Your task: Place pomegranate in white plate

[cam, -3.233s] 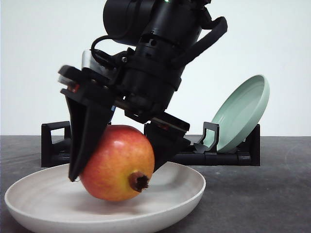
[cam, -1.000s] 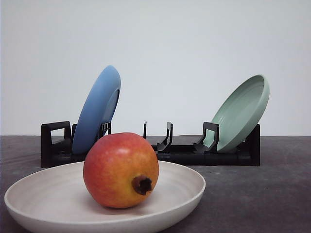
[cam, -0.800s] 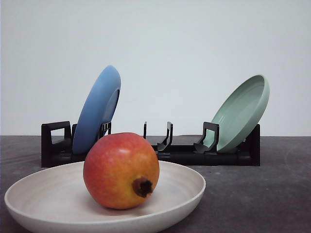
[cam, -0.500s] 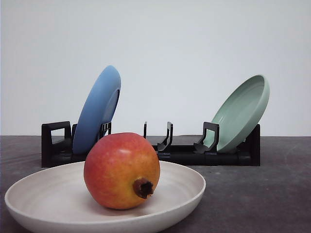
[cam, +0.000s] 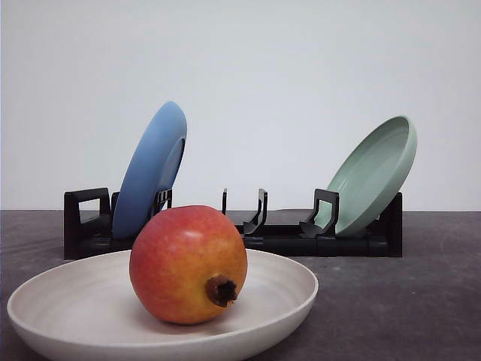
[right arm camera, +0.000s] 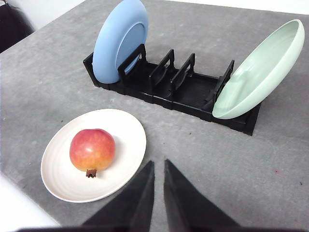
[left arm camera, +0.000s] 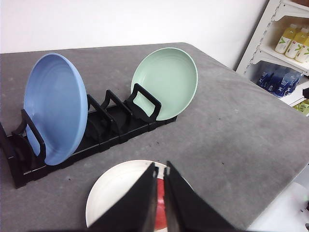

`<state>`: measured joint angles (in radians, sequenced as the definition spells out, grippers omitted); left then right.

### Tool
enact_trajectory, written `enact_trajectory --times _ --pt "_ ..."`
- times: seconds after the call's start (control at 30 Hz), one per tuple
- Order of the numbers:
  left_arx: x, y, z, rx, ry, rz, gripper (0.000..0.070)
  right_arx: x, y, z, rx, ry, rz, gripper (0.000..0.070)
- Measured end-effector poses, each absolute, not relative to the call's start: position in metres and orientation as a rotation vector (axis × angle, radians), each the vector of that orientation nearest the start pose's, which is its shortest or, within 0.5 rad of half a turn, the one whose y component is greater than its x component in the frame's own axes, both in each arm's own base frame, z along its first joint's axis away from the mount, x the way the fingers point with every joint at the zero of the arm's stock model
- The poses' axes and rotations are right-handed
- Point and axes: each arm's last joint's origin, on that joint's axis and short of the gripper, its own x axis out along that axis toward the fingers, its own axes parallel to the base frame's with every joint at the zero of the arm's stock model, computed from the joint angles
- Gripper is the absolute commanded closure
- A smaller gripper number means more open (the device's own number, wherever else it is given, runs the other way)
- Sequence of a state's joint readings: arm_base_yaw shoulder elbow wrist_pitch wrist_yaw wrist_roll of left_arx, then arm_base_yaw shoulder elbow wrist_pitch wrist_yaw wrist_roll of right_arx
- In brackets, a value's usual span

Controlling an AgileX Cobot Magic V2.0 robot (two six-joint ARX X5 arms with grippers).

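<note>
Pomegranate resting inside the white plate at near left, crown nub facing the viewer. Left gripper and right gripper raised clear, fingers nearly together, holding nothing. Behind: black rack with blue plate at left and green plate at right.

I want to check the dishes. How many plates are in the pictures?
3. The white plate lies flat on the table at the front, with the pomegranate on it. The blue plate leans in the left end of the black rack, the green plate in the right end.
</note>
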<state>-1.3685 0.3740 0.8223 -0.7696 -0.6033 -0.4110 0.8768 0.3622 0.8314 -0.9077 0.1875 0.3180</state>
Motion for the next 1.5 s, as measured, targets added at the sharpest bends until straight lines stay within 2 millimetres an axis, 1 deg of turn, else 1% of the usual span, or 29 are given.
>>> enact_trajectory --times 0.1,0.2,0.3,0.37,0.47,0.6,0.67,0.73,0.83,0.93,1.0,1.07,1.23,1.4,1.5 --pt "0.027 -0.052 0.331 -0.133 0.321 -0.705 0.0700 0.037 0.036 0.321 0.075 0.487 0.607 0.0668" --pt "0.028 -0.049 0.325 -0.147 0.312 -0.686 0.0700 0.037 0.036 0.321 0.075 0.487 0.607 0.0668" --pt "0.032 -0.048 0.320 -0.155 0.308 -0.609 0.0700 0.037 0.036 0.321 0.075 0.487 0.608 0.0668" --pt "0.037 -0.049 0.312 -0.155 0.309 -0.533 0.0700 0.037 0.036 0.321 0.075 0.487 0.607 0.0668" --pt "0.045 -0.046 0.291 -0.130 0.323 -0.382 0.0700 0.037 0.036 0.321 0.075 0.487 0.607 0.0668" --pt "0.058 -0.038 0.257 -0.096 0.297 -0.171 0.0700 0.037 0.036 0.321 0.075 0.486 0.607 0.0668" --pt "0.065 -0.036 0.238 -0.078 0.278 -0.118 0.0700 0.037 0.036 0.321 0.075 0.486 0.607 0.0668" --pt "0.073 -0.033 0.219 -0.056 0.264 -0.095 0.0700 0.037 0.036 0.321 0.075 0.487 0.607 0.0668" --pt "0.083 -0.028 0.193 -0.039 0.245 -0.116 0.0700 0.037 0.036 0.321 0.075 0.487 0.607 0.0668" --pt "0.088 -0.023 0.174 -0.021 0.222 -0.147 0.0700 0.037 0.036 0.321 0.075 0.487 0.607 0.0668" --pt "0.089 -0.020 0.166 -0.005 0.223 -0.128 0.0700 0.037 0.036 0.321 0.075 0.486 0.607 0.0668" --pt "0.090 -0.016 0.162 0.001 0.223 -0.093 0.0700 0.037 0.036 0.321 0.075 0.487 0.607 0.0668" --pt "0.091 -0.012 0.164 0.006 0.173 -0.050 0.0700 0.037 0.036 0.321 0.075 0.487 0.607 0.0668" --pt "0.093 -0.008 0.156 0.009 0.197 -0.014 0.0700 0.037 0.036 0.321 0.075 0.486 0.607 0.0668" --pt "0.094 -0.007 0.154 0.006 0.171 0.006 0.0700 0.037 0.036 0.321 0.075 0.486 0.607 0.0668"
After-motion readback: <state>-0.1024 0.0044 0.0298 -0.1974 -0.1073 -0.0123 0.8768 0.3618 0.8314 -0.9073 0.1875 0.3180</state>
